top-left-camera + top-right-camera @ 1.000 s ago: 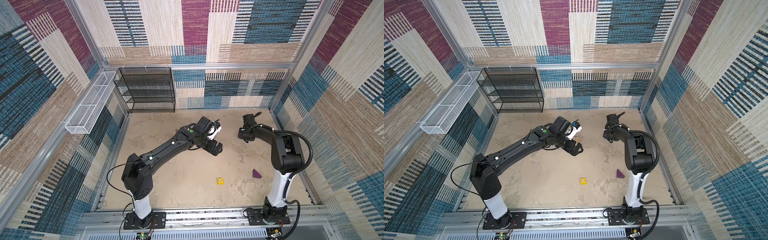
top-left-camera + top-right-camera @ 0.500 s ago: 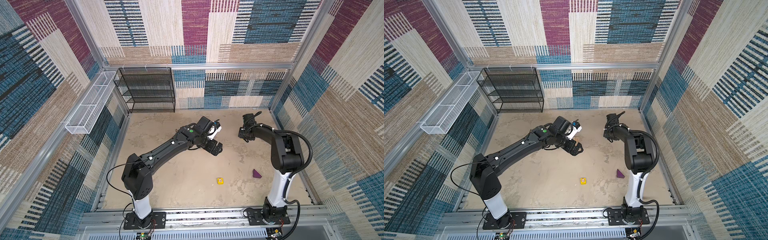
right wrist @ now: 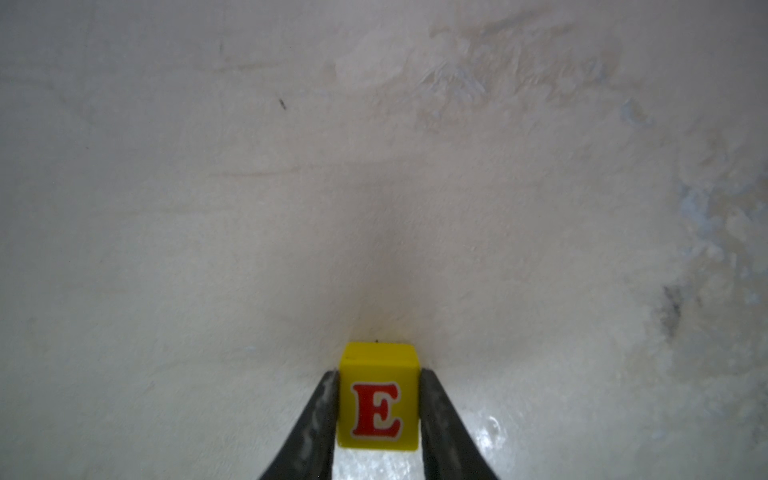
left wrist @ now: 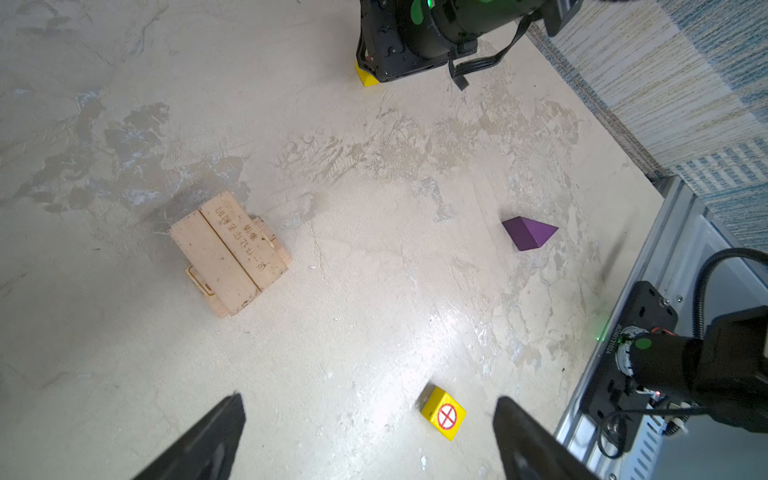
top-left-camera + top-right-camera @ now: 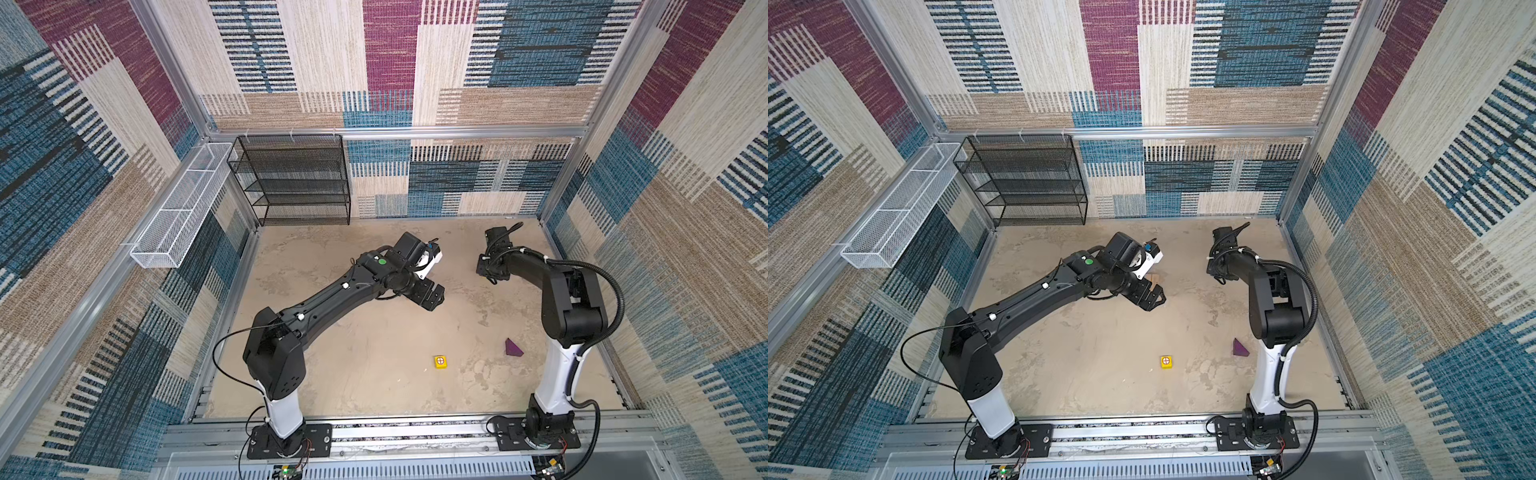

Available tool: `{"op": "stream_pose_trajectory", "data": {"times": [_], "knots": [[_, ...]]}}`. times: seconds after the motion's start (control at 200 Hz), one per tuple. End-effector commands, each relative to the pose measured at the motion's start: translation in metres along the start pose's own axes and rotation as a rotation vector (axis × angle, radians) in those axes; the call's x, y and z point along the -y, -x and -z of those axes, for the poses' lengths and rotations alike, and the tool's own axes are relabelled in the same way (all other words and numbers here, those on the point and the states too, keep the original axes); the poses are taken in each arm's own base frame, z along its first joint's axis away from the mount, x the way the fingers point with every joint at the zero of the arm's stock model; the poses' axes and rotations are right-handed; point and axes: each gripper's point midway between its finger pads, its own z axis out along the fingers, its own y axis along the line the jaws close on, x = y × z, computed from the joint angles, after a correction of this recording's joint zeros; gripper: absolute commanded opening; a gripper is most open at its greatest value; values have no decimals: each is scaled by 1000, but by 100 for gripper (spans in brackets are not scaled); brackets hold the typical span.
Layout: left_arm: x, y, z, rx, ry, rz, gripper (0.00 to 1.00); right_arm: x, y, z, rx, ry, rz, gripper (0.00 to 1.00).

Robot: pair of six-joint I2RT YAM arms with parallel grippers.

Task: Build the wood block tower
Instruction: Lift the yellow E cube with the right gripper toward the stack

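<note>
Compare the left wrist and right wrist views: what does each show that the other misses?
Left wrist only: the plank stack, purple wedge, crossed-circle cube, and the open left hand. Right wrist only: the red E on the E cube, gripped at its sides. Both: the right hand, that cube (just a yellow corner from the left wrist), and the tabletop.

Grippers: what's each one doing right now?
Left gripper: open, holding nothing.
Right gripper: closed on the E cube.
</note>
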Motion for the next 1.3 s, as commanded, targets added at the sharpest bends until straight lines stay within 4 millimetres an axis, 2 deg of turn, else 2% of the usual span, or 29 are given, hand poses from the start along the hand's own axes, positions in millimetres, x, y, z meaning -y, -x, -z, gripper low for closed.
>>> {"op": "stream_pose_trajectory", "data": {"times": [0.0, 0.205, 0.666, 0.706, 0.726, 0.816, 0.927, 0.957, 1.027, 1.292], "knots": [[1, 0, 5, -1, 1, 23, 98, 3, 0, 0, -2, -16, 0, 39], [0, 1, 5, 0, 5, 22, 98, 3, -1, -1, -3, -17, 1, 38], [0, 1, 6, 1, 10, 22, 98, -2, -4, 1, -16, 14, 30, 30], [0, 1, 6, 2, 11, 24, 98, -1, -5, 2, -18, 15, 31, 28], [-1, 1, 6, 2, 13, 24, 98, -2, -5, 3, -17, 19, 33, 22], [-2, 1, 6, 1, 20, 29, 98, 0, -8, 6, -17, 18, 40, 9], [-5, 2, 7, 6, 41, 41, 98, 3, -12, 10, -19, 15, 41, 7], [-6, 3, 8, 8, 48, 43, 98, 3, -13, 12, -20, 16, 40, 2], [-10, 4, 9, 14, 71, 51, 98, 4, -16, 16, -21, 20, 36, 0], [-23, 6, 16, 42, 147, 79, 98, 3, -32, 35, -31, 64, 12, 0]]}}
